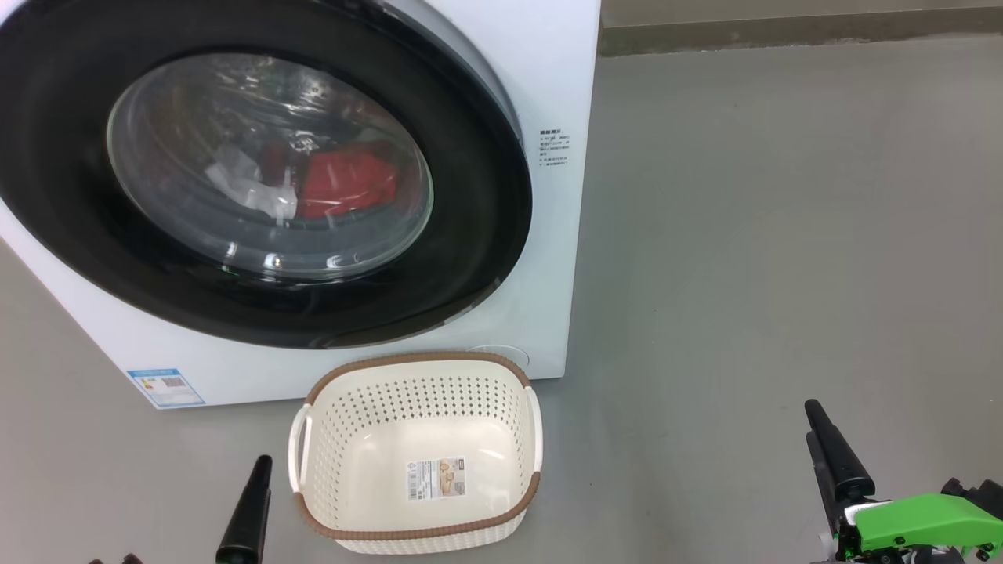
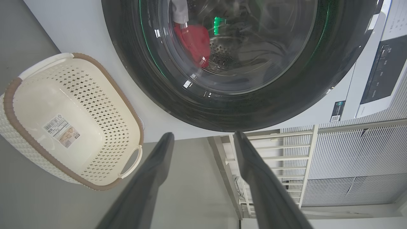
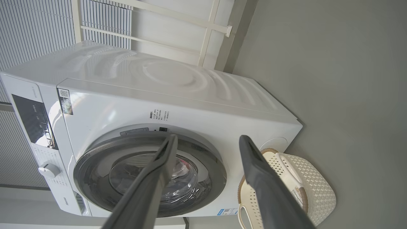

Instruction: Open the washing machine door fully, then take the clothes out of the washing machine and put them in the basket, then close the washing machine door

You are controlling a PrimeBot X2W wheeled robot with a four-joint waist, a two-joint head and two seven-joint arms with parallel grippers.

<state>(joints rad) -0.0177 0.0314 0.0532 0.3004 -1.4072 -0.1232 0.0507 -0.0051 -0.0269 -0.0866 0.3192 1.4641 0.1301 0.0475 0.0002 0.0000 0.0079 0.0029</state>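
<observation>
Grey floor (image 1: pixel 783 235) fronts the washer (image 1: pixel 558 258), door (image 1: pixel 470 258) shut over the clothes (image 1: pixel 345 184), basket (image 1: pixel 415 359) just before it. Short of it, left gripper (image 2: pixel 203 135) and right gripper (image 3: pixel 206 136) gape empty; a grip could slip off the glossy rim.

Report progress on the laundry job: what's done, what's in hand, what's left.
Done: nothing yet. The washing machine door is shut, the red clothes lie inside behind it, and the basket sits empty on the floor. In hand: nothing; the left gripper and right gripper are open, short of the door. Left: open the door fully, move the clothes to the basket, close the door.
</observation>
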